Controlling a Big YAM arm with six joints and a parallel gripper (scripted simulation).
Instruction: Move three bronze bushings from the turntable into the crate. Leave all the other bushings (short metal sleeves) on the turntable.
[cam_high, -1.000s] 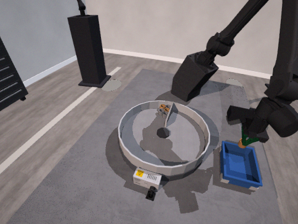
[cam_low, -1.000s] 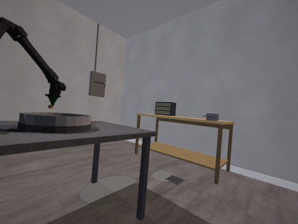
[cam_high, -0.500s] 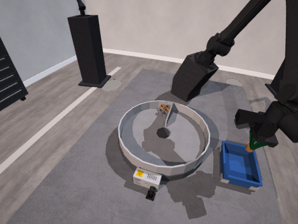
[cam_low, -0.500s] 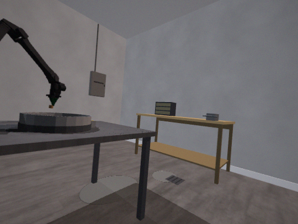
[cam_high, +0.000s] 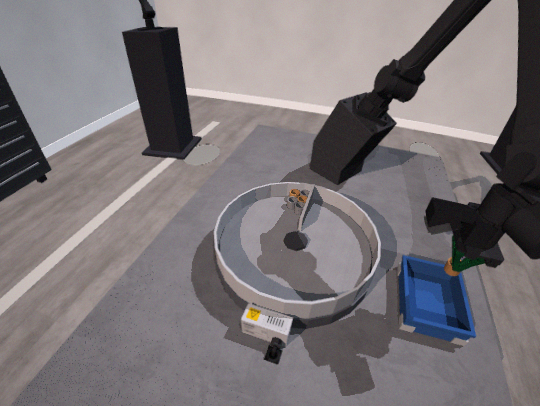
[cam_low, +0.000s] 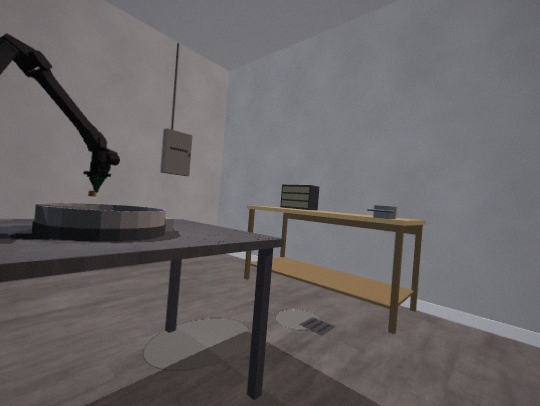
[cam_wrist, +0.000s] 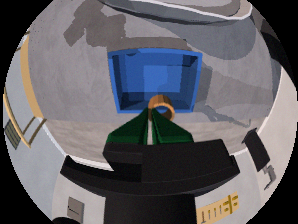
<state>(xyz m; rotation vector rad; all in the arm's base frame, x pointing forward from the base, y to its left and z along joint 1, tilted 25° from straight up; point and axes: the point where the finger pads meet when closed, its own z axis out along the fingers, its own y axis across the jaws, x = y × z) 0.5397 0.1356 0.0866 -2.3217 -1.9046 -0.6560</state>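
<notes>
My gripper (cam_high: 456, 266) is shut on a bronze bushing (cam_high: 451, 269) and holds it in the air above the far right edge of the blue crate (cam_high: 435, 298). In the wrist view the bronze bushing (cam_wrist: 161, 103) sits at the green fingertips (cam_wrist: 154, 119) over the crate's near rim (cam_wrist: 154, 83). The crate looks empty. On the round turntable (cam_high: 297, 245), a small cluster of bushings (cam_high: 297, 198) lies against the upright divider at the far side; two are bronze and the others are grey. In the exterior view the gripper (cam_low: 95, 188) hangs above the turntable's level (cam_low: 99, 220).
A small white control box (cam_high: 266, 321) with a yellow label sits at the turntable's front edge. A black angled block (cam_high: 350, 137) stands behind the turntable. A tall black pillar (cam_high: 159, 90) stands at the back left.
</notes>
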